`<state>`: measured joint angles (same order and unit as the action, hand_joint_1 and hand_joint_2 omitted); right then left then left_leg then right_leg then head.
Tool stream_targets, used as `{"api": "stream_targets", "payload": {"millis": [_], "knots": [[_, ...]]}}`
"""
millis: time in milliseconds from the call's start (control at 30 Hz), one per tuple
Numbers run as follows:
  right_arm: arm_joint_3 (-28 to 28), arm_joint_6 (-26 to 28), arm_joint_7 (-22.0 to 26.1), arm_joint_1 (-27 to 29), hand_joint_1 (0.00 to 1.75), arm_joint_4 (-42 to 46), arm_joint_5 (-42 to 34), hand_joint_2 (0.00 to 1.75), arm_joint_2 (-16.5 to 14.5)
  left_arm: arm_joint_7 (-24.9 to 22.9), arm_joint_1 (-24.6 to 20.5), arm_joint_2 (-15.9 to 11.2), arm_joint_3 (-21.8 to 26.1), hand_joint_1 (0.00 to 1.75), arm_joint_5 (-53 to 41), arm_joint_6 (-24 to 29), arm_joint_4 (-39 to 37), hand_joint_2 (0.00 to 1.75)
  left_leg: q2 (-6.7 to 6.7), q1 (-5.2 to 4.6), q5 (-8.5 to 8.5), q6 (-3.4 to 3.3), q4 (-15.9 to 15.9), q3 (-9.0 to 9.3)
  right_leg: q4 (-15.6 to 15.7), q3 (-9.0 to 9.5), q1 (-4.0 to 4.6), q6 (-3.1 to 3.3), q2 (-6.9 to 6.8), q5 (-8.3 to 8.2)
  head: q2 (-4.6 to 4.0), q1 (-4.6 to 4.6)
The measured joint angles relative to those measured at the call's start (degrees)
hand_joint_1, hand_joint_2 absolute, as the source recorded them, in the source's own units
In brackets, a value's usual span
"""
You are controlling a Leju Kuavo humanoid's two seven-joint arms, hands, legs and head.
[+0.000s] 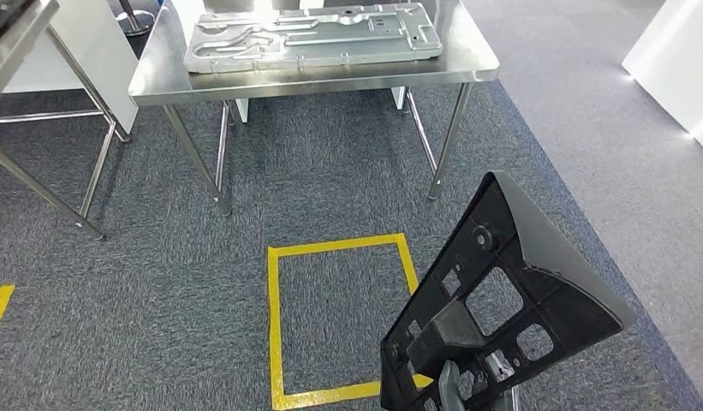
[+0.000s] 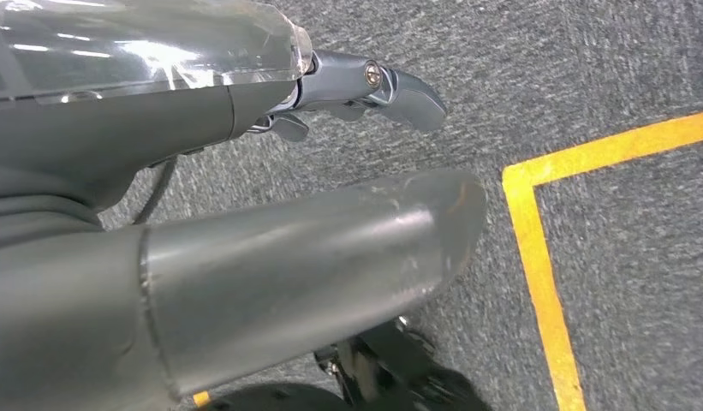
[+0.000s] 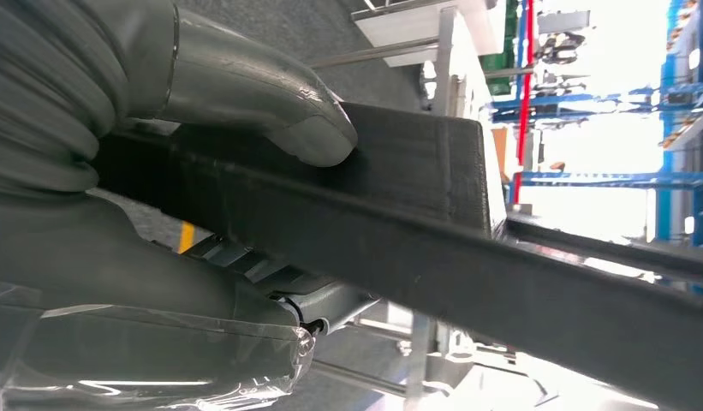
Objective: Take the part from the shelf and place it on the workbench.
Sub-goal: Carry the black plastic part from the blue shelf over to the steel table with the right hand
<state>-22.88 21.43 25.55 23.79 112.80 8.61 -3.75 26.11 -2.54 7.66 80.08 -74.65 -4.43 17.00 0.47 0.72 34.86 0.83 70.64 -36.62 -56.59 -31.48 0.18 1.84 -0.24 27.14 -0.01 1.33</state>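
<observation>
From the head view, the black plastic part [image 1: 510, 300] rides tilted at lower right, carried toward the steel workbench [image 1: 159, 81] ahead, which already holds a metal panel [image 1: 313, 36]. The left wrist view has the left hand [image 2: 245, 171] hanging over carpet by yellow tape [image 2: 545, 274], fingers loosely curled, holding nothing. In the right wrist view the right hand [image 3: 142, 214] clamps the part's edge, thumb on top so it won't slip.
</observation>
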Motion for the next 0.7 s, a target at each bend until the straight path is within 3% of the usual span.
{"api": "stream_targets", "payload": {"millis": [33, 67, 100, 167, 233, 367, 433, 500, 567, 633, 700], "knots": [[-0.08, 0.08, -0.14, 0.03, 1.75, -0.16, 0.0, 1.75, 0.02, -0.1, 0.11, -0.02, 0.0, 0.0, -0.01, 0.01, 0.0, 0.0, 0.0, 0.04, 0.6, 0.19, 2.59, -1.45, -0.15, 0.04, 0.0, 0.03, 0.12, 0.21, 0.0, -0.01], [-0.17, 0.17, -0.24, 0.07, 1.75, -0.31, 0.0, 1.75, 0.05, -0.18, 0.22, -0.04, 0.0, 0.0, -0.04, 0.01, 0.0, 0.0, 0.01, 0.07, 0.03, 0.35, 3.25, -1.99, -0.33, 0.13, -0.04, -0.03, 0.26, 0.44, -0.01, -0.01], [-0.26, 0.25, -0.31, 0.08, 1.75, -0.44, 0.0, 1.75, 0.08, -0.24, 0.29, -0.05, 0.0, 0.0, -0.08, 0.02, 0.0, 0.0, 0.01, 0.13, -1.58, 0.48, 1.75, -1.48, -0.55, 0.29, -0.11, -0.17, 0.4, 0.71, 0.0, -0.02], [-0.41, 0.45, -0.43, 0.08, 1.75, -0.66, 0.0, 1.75, 0.19, -0.3, 0.34, -0.07, 0.01, 0.0, -0.19, 0.02, 0.01, 0.0, -0.04, 0.3, -5.47, 0.62, -4.95, 1.49, -1.19, 0.58, -0.22, -0.6, 0.57, 1.43, -0.01, -0.03], [-0.56, 0.64, -0.6, 0.07, 1.75, -0.78, 0.0, 1.75, 0.29, -0.4, 0.3, -0.07, 0.02, 0.0, -0.26, 0.03, 0.02, 0.0, -0.27, 0.28, -6.64, 0.1, -9.38, 3.46, -2.06, 0.43, -0.07, -1.23, 0.71, 2.19, -0.01, -0.09], [-0.88, 1.14, -1.19, 0.06, 1.75, -0.81, 0.16, 1.75, 0.5, -0.69, 0.43, -0.01, 0.02, 0.0, -0.36, 0.04, 0.02, 0.0, -0.37, 0.16, -6.19, -1.44, -10.29, 3.9, -2.79, 0.24, 0.02, -2.36, 0.75, 2.93, 0.0, -0.03], [-1.01, 1.5, -1.72, 0.01, 1.75, -0.86, 0.39, 1.75, 0.65, -0.82, 0.43, 0.03, 0.03, 0.0, -0.49, 0.05, 0.02, 0.0, -0.32, 0.38, -6.13, -2.02, -10.65, 4.33, -6.53, -1.55, -0.19, -3.04, 0.6, 4.83, 0.0, 0.24], [-1.22, 2.04, -2.52, -0.07, 1.75, -1.07, 1.03, 1.75, 0.88, -1.03, 0.45, 0.02, 0.07, 0.0, -0.79, 0.08, 0.02, 0.0, -0.41, 0.37, -5.82, -2.35, -10.72, 4.59, -13.59, -5.65, -0.5, -3.56, 0.52, 7.63, -0.01, 0.43], [-1.38, 2.74, -3.48, -0.05, 1.75, -1.38, 2.13, 1.75, 1.09, -1.25, 0.49, -0.01, 0.13, 0.0, -1.04, 0.1, 0.02, 0.0, -0.62, 0.36, -5.54, -2.41, -10.71, 4.81, -18.3, -8.78, -0.73, -3.79, 0.52, 8.75, 0.0, 0.43], [-1.58, 3.52, -4.4, -0.01, 1.75, -1.73, 3.23, 1.75, 1.31, -1.37, 0.54, -0.03, 0.22, 0.0, -1.11, 0.1, 0.02, 0.0, -1.1, 0.37, -5.17, -2.31, -10.71, 5.33, -17.09, -8.98, -0.91, -3.78, 0.54, 6.31, 0.0, 0.44], [-1.91, 4.1, -5.11, -0.03, 1.75, -2.03, 3.78, 1.75, 1.53, -1.47, 0.57, -0.03, 0.32, 0.0, -1.16, 0.1, 0.02, 0.0, -1.79, 0.43, -4.65, -2.07, -10.79, 6.11, -10.42, -6.39, -1.0, -3.39, 0.94, 1.61, 0.0, 0.45]]}}
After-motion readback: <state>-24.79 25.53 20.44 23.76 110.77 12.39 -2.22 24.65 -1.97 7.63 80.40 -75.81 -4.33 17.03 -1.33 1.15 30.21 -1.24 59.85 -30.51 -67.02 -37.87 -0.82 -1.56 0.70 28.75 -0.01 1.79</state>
